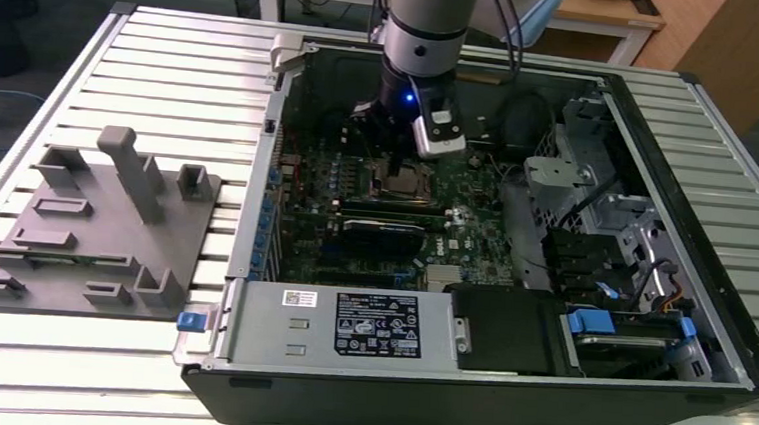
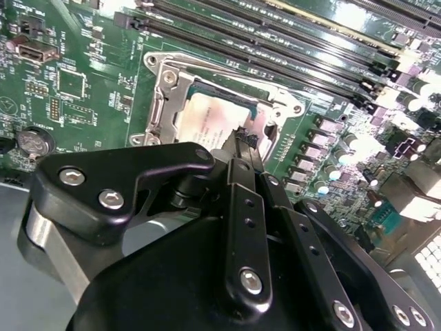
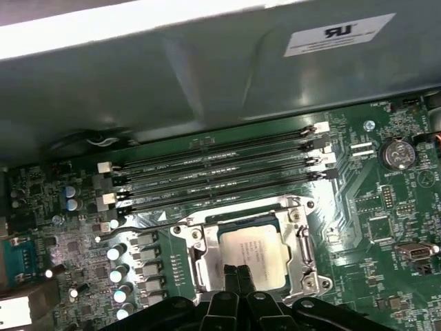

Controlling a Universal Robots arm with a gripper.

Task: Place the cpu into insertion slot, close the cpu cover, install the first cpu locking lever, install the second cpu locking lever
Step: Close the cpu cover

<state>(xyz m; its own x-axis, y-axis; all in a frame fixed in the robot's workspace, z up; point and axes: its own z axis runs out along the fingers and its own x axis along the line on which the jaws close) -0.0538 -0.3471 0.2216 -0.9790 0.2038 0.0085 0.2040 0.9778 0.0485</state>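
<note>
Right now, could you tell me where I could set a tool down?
Bare table slats lie beyond the grey fixture and in front of it, at the exterior view's left. Inside the computer case it is crowded; the gripper hangs over the cpu.

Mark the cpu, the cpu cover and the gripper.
cpu [image 3: 258, 252]: first wrist view, middle of its silvery top.
cpu cover [image 3: 305, 249]: first wrist view, one side bar of the metal frame.
gripper [image 3: 236, 271]: first wrist view, between its closed fingertips.
</note>
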